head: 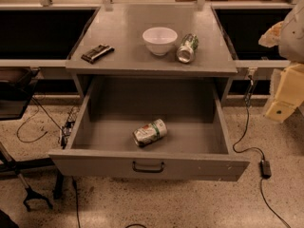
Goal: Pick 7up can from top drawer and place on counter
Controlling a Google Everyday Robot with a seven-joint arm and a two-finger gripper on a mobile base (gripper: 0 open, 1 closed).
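top drawer [95, 161]: lower centre of frame, stands wide open; its front panel with the dark pull handle [148, 166] is nearest the camera.
7up can [149, 132]: centre of frame, lying on its side on the drawer floor, toward the front. Whitish body, green band, small red mark. Nothing touches it.
gripper [280, 103]: right edge of frame at mid height, outside the drawer and well apart from the 7up can. It is open.
counter [123, 27]: grey surface directly above the drawer, upper centre of frame.
on the surface: white bowl [159, 40] at centre. green can [187, 48] on its side just right of the bowl, not the target. dark snack packet [97, 52] at the left front.
done: drawer open, target exposed and reachable from above.
left: reach in, grasp, lift out, set down on the surface; judged as all of the pick and place.
progress: judged very early, no contact yet.
free spot: bare surface between the packet and the bowl looks usable.
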